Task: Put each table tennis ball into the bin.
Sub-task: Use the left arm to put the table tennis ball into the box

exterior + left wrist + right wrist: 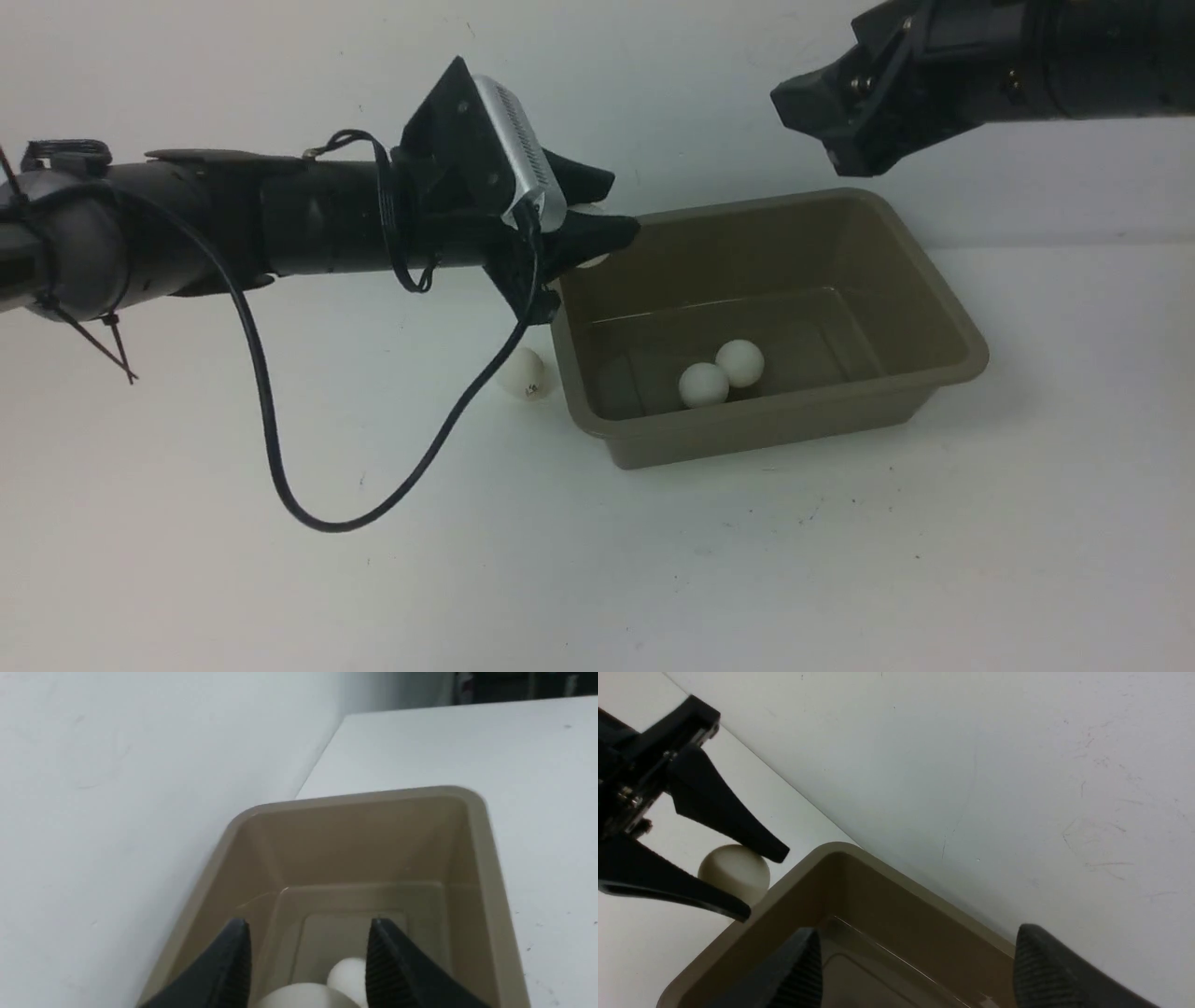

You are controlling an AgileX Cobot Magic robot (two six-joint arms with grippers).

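The taupe bin [945,282] stands at the back of the table with two table tennis balls [703,384] [740,362] lying together on its floor. A third ball [523,373] rests on the table just left of the bin. My left gripper [611,219] hovers over the bin's left rim [355,797], shut on a fourth ball [733,872], which also shows between the fingers in the left wrist view [303,997]. My right gripper [840,140] hangs open and empty high above the bin's back right, its fingers [1036,961] spread wide over the bin [794,882].
A white wall rises directly behind the bin. A black cable [271,439] loops down from my left arm toward the table in front of the loose ball. The white tabletop [840,560] stretches in front of and beside the bin.
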